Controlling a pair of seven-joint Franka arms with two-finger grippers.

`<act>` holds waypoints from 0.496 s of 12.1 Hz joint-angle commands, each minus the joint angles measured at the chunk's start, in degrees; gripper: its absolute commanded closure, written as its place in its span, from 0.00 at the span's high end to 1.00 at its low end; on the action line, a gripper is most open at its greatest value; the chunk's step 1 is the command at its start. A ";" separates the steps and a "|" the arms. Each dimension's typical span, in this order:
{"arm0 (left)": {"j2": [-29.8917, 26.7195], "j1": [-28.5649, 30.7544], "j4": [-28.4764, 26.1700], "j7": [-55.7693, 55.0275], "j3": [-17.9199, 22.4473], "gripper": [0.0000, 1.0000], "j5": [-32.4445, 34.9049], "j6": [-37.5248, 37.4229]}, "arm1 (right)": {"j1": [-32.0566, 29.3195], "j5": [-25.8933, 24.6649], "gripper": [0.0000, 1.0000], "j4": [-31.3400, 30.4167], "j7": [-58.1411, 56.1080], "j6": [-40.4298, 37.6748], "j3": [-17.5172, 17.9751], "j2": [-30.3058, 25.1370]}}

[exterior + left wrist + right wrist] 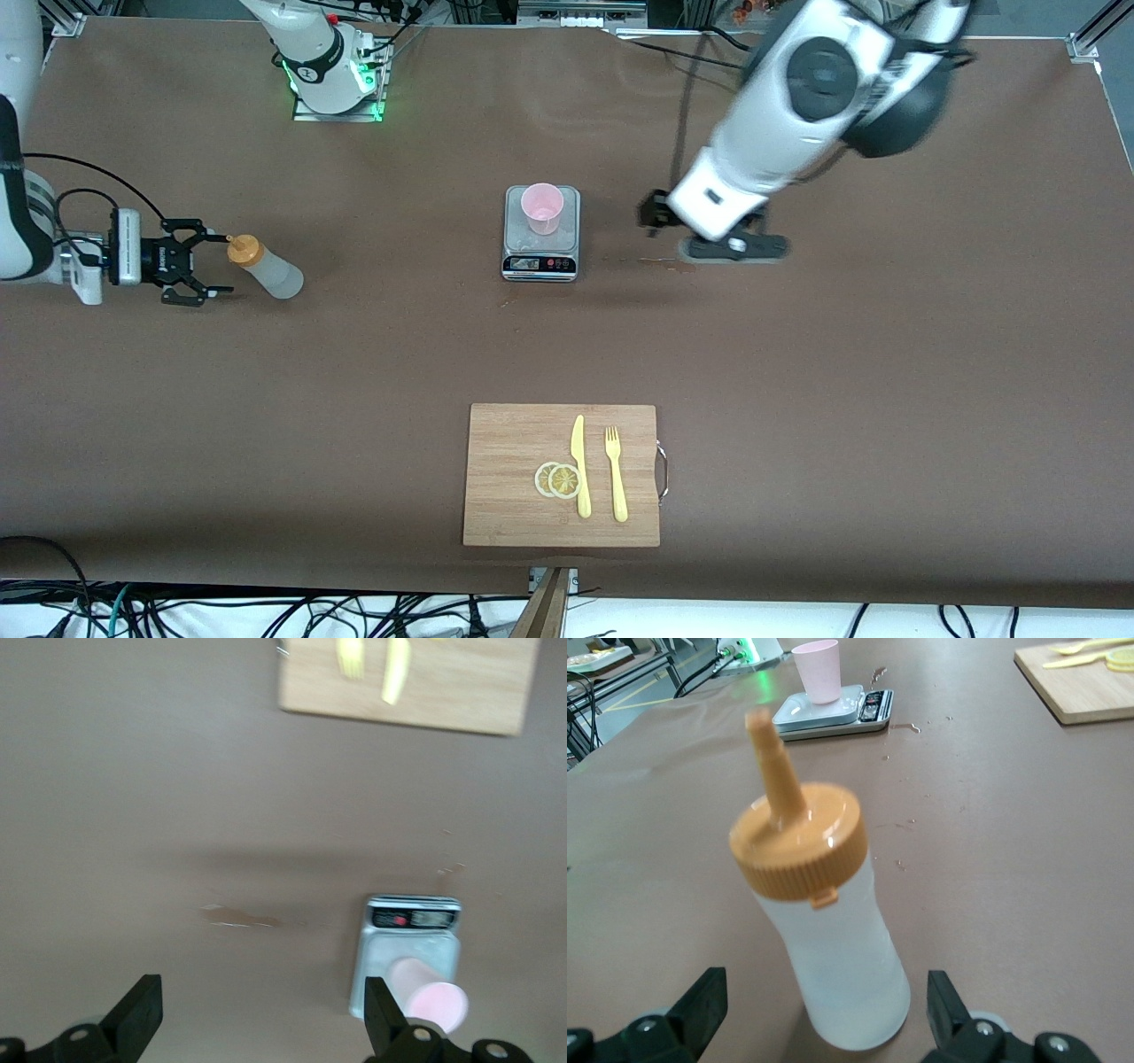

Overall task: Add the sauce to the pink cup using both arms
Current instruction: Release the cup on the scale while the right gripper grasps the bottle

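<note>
The squeeze bottle (266, 269) stands on the brown surface (797, 399) at the middle left of the front frame, toward the right arm's end, its orange cap (799, 840) and nozzle tilted slightly. The right tool (202, 263) sits low beside it with its fingers (702, 1003) spread wide; the bottle stands just ahead of the fingertips, which do not touch it.

The pink cup (542, 208) stands upright on the silver scale (541, 252) in the upper centre of the front frame, well apart from the bottle.

The left tool (740, 245) hangs over bare surface just beside the scale, toward the left arm's end; it looks blurred in the front view, but its wrist view shows the fingers (137, 1012) spread and empty.

In the lower centre, a wooden cutting board (505, 514) carries a yellow knife (580, 467), a yellow fork (615, 473) and two lemon slices (557, 479).
</note>
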 commanded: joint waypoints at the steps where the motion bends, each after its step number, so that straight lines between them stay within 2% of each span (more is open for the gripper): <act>1: -4.28 8.20 -0.52 12.03 -0.90 1.00 5.04 -7.21 | -0.56 4.04 1.00 0.92 -6.69 -4.19 0.08 4.04; 3: -6.75 14.35 -0.26 17.43 -0.99 1.00 7.42 -10.84 | -0.47 5.63 1.00 0.74 -9.16 -6.40 0.25 5.89; 6: -7.64 22.44 4.56 22.87 -0.90 1.00 7.69 -16.19 | -0.38 6.51 1.00 0.56 -9.43 -7.80 0.69 6.69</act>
